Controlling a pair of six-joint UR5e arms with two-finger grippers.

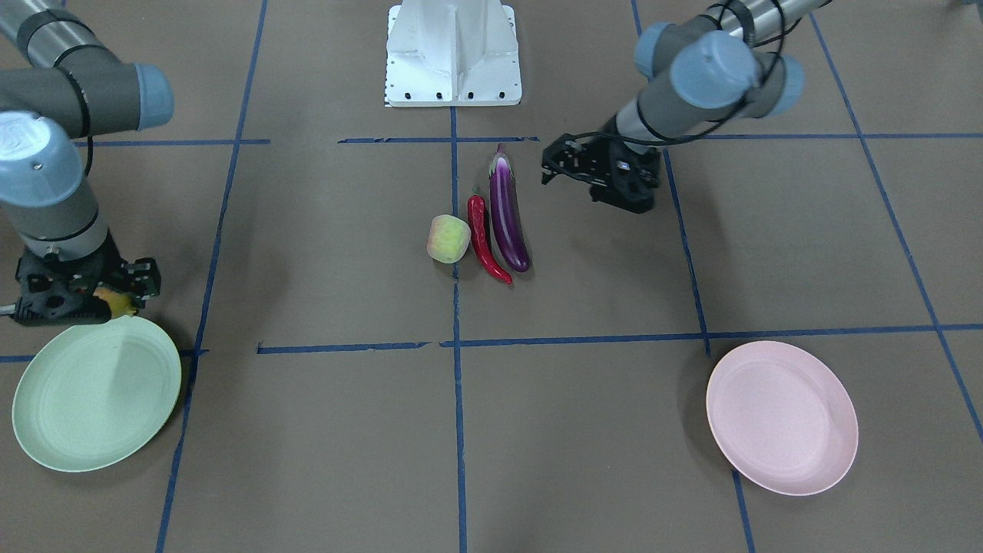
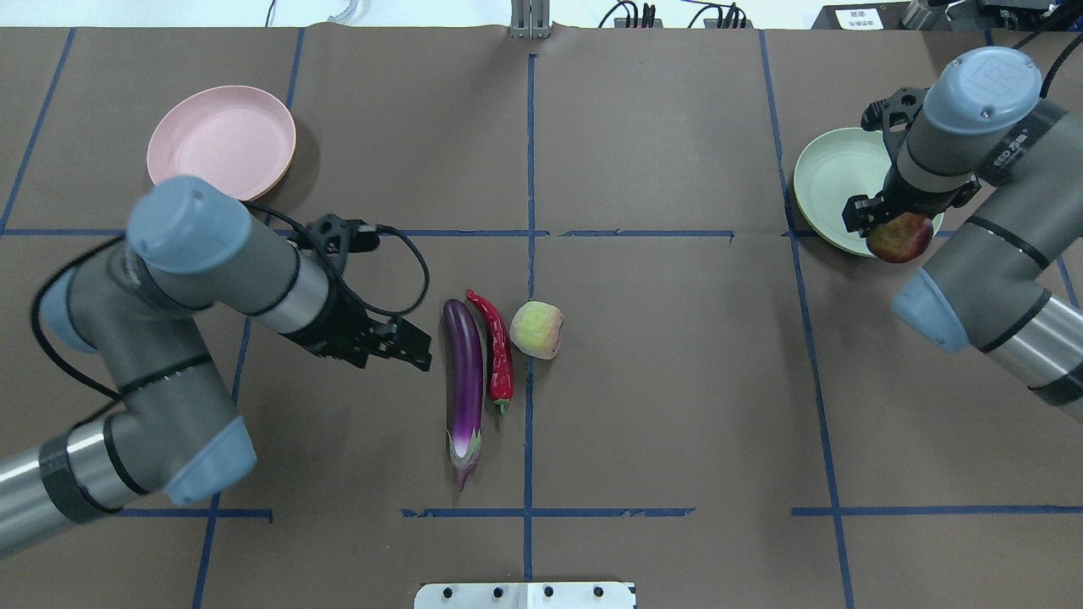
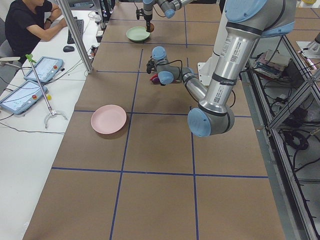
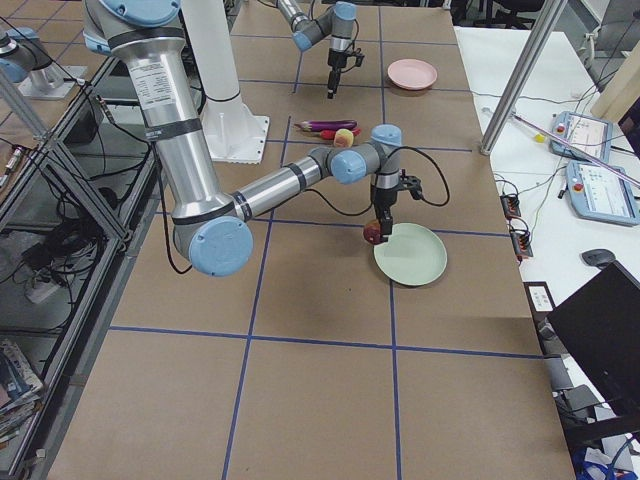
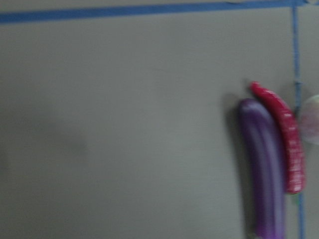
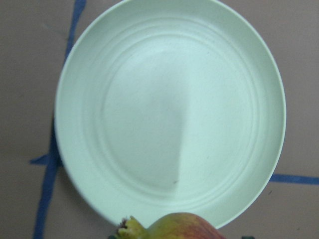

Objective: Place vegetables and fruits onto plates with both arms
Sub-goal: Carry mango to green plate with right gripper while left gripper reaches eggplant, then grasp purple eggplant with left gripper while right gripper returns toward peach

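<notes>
- The left wrist view is blurred and shows none of the left gripper. Overhead, its fingers stand apart at 9 o'clock of the eggplant, not touching it.
- The green plate and the pink plate show bare surfaces.
- The right gripper is clamped on the pomegranate above the green plate's 5 o'clock rim. The right wrist view cuts the fruit off at 6 o'clock.
- The green fruit lies at 3 o'clock of the chili, which lies beside the eggplant.

The overhead camera looks forward and down, the front one faces it steeply; both share the eggplant.
</notes>
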